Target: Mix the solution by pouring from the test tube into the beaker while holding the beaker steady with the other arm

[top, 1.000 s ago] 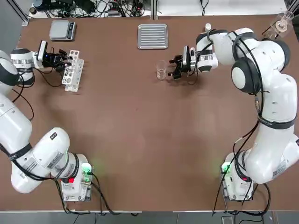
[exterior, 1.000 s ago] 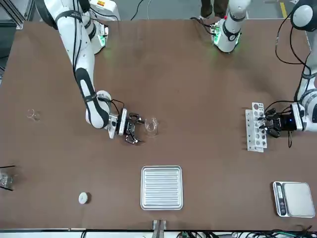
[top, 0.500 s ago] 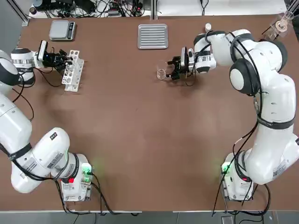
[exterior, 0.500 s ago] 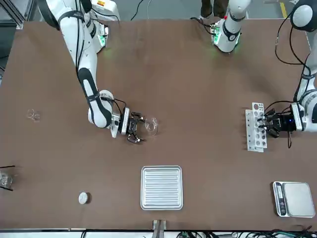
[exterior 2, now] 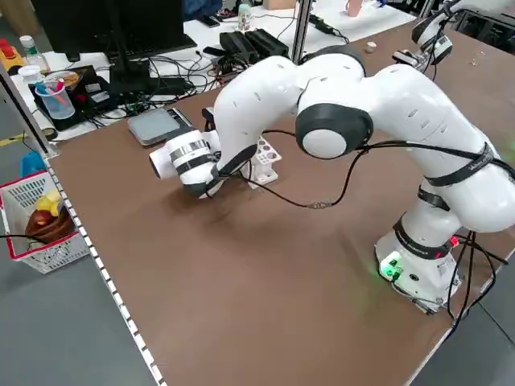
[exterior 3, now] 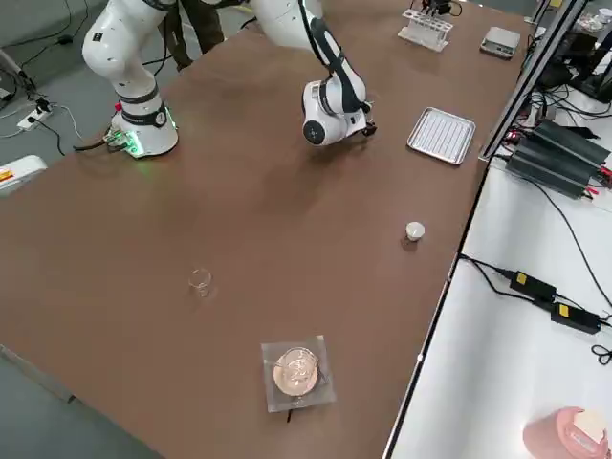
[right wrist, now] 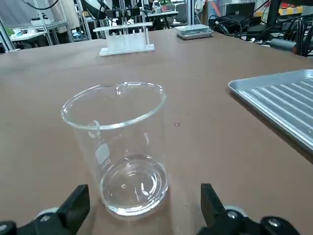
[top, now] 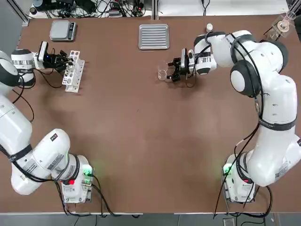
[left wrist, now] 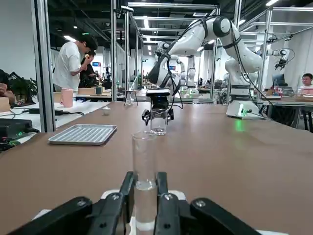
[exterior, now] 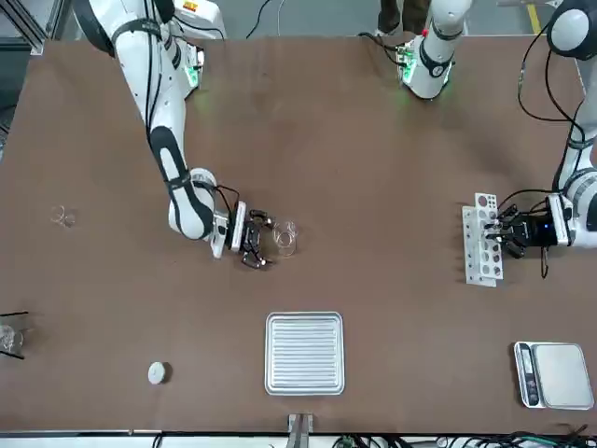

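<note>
The test tube (left wrist: 145,161) is a thin clear tube standing upright in the white rack (top: 73,70), with a little liquid low inside it. My left gripper (left wrist: 145,192) is shut on the tube's lower part, at the table's far left (top: 62,61). The beaker (top: 162,74) stands on the table at centre back, with a little clear liquid at its bottom (right wrist: 120,147). My right gripper (top: 173,70) is level with the beaker and open, one finger (right wrist: 73,205) on each side of its base, apart from the glass.
A ribbed metal tray (top: 154,36) lies behind the beaker and a small scale (top: 63,29) behind the rack. A flask on a stand (top: 283,23), a tiny glass vessel (exterior: 62,217) and a white cap (exterior: 158,373) sit on the right side. People stand beyond the table.
My left gripper has closed onto the test tube in the rack. My right gripper has slid closer to the beaker, staying open.
</note>
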